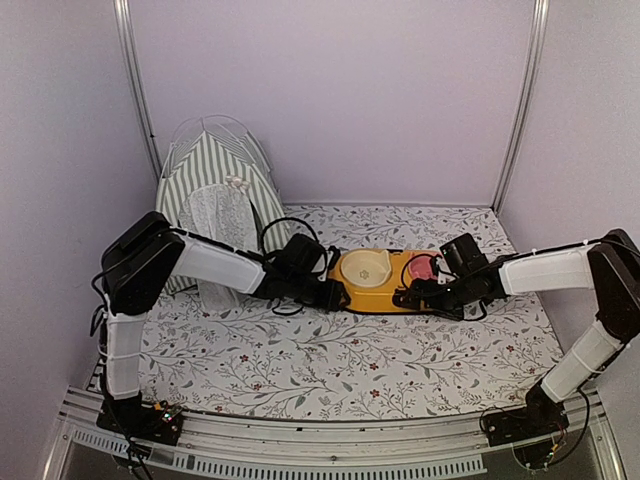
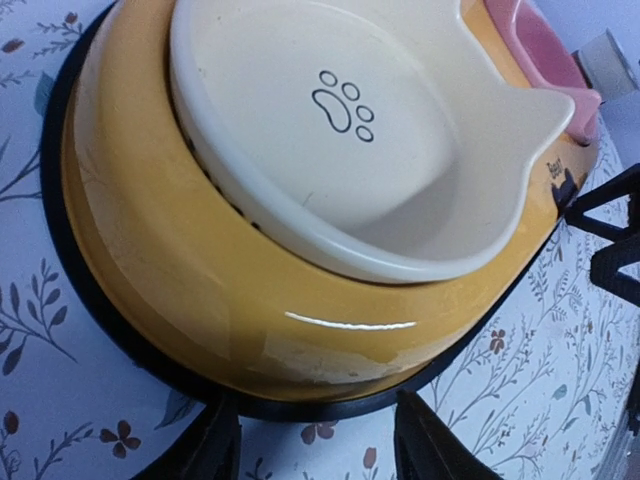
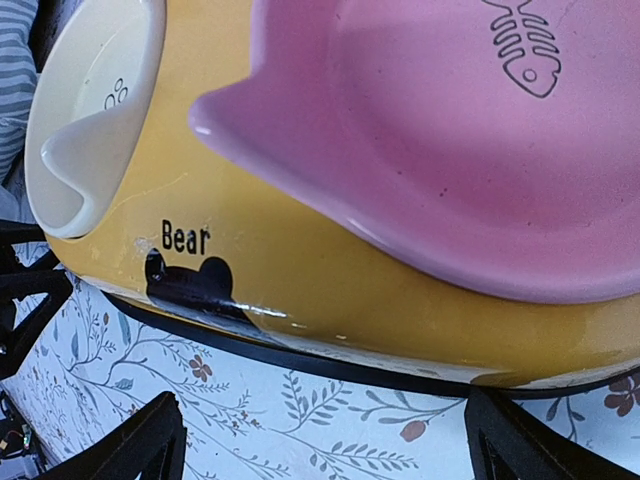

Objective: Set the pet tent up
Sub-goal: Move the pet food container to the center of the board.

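at 10 o'clock on the table (image 1: pixel 300 370), pet tent (image 1: pixel 215 185) stands pitched in the back corner. both grippers flank the yellow feeder (image 1: pixel 397 285) at centre: left gripper (image 1: pixel 335 295) fingers apart, clamped on nothing; right gripper (image 1: pixel 408 298) spread wide, empty. risk: left forearm (image 1: pixel 215 262) sits right by the tent front, a careless swing could knock it flat.
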Action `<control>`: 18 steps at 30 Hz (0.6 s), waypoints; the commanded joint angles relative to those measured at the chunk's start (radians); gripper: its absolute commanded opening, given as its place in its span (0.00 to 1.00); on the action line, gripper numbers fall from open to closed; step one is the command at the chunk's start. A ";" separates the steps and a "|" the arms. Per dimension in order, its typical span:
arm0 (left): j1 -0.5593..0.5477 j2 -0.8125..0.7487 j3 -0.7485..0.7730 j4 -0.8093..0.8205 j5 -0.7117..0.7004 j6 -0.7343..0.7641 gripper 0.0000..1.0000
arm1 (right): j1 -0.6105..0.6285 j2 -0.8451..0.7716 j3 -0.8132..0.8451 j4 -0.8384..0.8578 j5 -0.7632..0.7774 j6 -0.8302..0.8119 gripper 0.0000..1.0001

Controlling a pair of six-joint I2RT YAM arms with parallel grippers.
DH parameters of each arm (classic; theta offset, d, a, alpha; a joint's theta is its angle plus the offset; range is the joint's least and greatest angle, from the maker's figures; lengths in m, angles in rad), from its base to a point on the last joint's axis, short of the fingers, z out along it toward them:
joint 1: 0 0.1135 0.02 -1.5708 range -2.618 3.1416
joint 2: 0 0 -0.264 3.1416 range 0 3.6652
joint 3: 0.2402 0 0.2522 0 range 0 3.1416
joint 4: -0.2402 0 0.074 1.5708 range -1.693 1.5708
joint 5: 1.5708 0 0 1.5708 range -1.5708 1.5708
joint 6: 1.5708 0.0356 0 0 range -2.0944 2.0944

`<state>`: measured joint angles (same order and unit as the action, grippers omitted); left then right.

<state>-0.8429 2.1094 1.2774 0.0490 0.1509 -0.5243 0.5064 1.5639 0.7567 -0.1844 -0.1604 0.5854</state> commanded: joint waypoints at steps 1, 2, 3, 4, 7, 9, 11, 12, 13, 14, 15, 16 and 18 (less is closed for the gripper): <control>0.023 0.041 0.063 0.023 0.033 0.012 0.53 | -0.038 0.033 0.061 0.073 -0.004 -0.052 0.99; 0.027 0.052 0.077 0.020 0.040 0.014 0.53 | -0.047 0.039 0.068 0.074 -0.005 -0.059 0.99; 0.030 0.062 0.092 0.015 0.045 0.016 0.53 | -0.058 0.045 0.075 0.077 -0.005 -0.064 0.99; 0.034 0.073 0.112 0.009 0.053 0.019 0.53 | -0.071 0.054 0.080 0.081 -0.006 -0.071 0.99; 0.038 0.103 0.158 -0.009 0.062 0.033 0.53 | -0.119 0.077 0.099 0.091 -0.035 -0.087 0.99; 0.044 0.123 0.186 -0.017 0.064 0.035 0.54 | -0.134 0.091 0.113 0.101 -0.054 -0.096 0.99; 0.055 0.147 0.222 -0.030 0.073 0.034 0.54 | -0.134 0.115 0.139 0.103 -0.060 -0.104 0.99; 0.059 0.157 0.239 -0.034 0.078 0.034 0.54 | -0.136 0.129 0.148 0.101 -0.061 -0.112 0.99; 0.061 0.165 0.255 -0.037 0.083 0.034 0.54 | -0.138 0.141 0.157 0.102 -0.059 -0.117 0.99; 0.062 0.175 0.272 -0.043 0.088 0.035 0.54 | -0.143 0.154 0.166 0.103 -0.059 -0.120 0.99; 0.062 0.182 0.291 -0.051 0.090 0.039 0.54 | -0.148 0.164 0.172 0.102 -0.061 -0.121 0.99; 0.062 0.187 0.307 -0.061 0.089 0.043 0.54 | -0.154 0.170 0.178 0.103 -0.063 -0.121 0.99; 0.064 0.190 0.330 -0.076 0.084 0.051 0.54 | -0.159 0.174 0.187 0.102 -0.062 -0.121 0.99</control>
<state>-0.7921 2.2787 1.5475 -0.0116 0.2203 -0.5018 0.3637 1.7145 0.9031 -0.1413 -0.2111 0.4923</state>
